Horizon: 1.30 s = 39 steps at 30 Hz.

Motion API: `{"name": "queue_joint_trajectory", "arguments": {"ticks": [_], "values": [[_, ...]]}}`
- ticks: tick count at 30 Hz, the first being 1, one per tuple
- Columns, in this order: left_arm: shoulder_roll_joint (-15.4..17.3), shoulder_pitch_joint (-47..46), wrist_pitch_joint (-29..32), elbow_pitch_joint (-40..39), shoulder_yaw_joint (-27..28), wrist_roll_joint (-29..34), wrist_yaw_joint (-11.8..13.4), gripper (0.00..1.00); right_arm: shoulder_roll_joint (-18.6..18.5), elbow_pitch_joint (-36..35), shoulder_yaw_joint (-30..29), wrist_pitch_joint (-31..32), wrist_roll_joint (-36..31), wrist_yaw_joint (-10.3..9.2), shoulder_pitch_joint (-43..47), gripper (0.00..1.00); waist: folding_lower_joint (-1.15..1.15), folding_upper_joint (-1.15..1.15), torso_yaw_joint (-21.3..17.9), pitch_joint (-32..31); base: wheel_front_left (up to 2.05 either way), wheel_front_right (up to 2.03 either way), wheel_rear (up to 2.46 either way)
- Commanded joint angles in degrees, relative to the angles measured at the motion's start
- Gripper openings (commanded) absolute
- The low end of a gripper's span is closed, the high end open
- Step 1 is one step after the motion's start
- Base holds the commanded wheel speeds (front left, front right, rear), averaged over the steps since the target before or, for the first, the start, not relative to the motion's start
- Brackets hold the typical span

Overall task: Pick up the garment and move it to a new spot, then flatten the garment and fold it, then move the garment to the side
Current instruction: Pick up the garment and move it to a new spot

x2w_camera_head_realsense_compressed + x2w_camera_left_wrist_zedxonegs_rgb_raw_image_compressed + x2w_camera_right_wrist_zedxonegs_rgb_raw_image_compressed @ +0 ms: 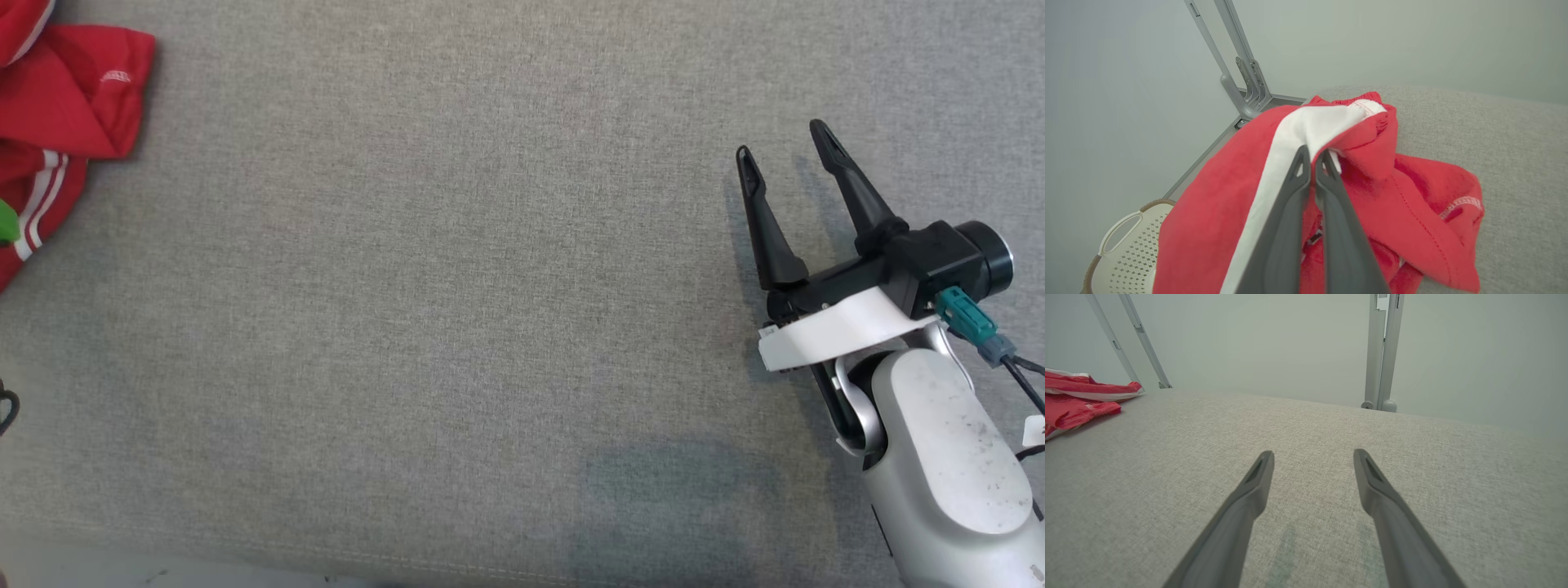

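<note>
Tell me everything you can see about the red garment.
The garment is red, soft-looking knit fabric with white stripes, a broad white band, white stitching and a small white logo. It lies crumpled in a heap on the grey cloth surface, far to the robot's left. The left gripper is shut on a raised fold beside the white band. The rest lies on the surface.

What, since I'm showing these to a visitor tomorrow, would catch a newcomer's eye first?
The red garment with white stripes stands out, bunched at the far left edge of the grey cloth surface. The left gripper has its fingers shut on a fold of it, near a white stripe. At the right, the right gripper hangs open over bare surface.
</note>
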Motion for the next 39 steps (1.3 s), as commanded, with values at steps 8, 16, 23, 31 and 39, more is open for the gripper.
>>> {"name": "queue_joint_trajectory", "arguments": {"ticks": [8,16,23,31,39], "values": [[0.34,7.59,-0.66,-14.21,3.00,1.81,2.51,0.00,1.84,1.73,-1.75,-1.43,0.64,0.00,3.34,1.00,0.00,0.00,-0.82,-8.67,0.00,0.00,0.00],[-1.49,22.84,-0.69,-35.67,5.34,2.87,6.42,0.00,3.63,1.98,-3.50,-1.97,0.54,0.00,6.89,1.00,0.00,0.00,-2.63,-15.17,0.00,0.00,0.00],[-2.38,37.70,3.67,-58.15,6.43,2.96,11.87,0.00,4.80,1.06,-5.77,-2.03,0.43,0.00,9.98,1.00,0.00,0.00,-5.01,-18.18,0.00,0.00,0.00],[-2.85,45.97,10.11,-76.52,4.17,4.78,15.26,0.00,5.60,-0.09,-6.34,-2.10,0.26,0.00,11.00,1.00,0.00,0.00,-10.05,-18.84,0.00,0.00,0.00],[-4.27,42.03,13.18,-80.37,-3.52,6.38,12.48,0.00,6.37,-1.06,-6.14,-2.05,1.02,0.00,10.27,1.00,0.00,0.00,-17.54,-18.16,0.00,0.00,0.00]]}}
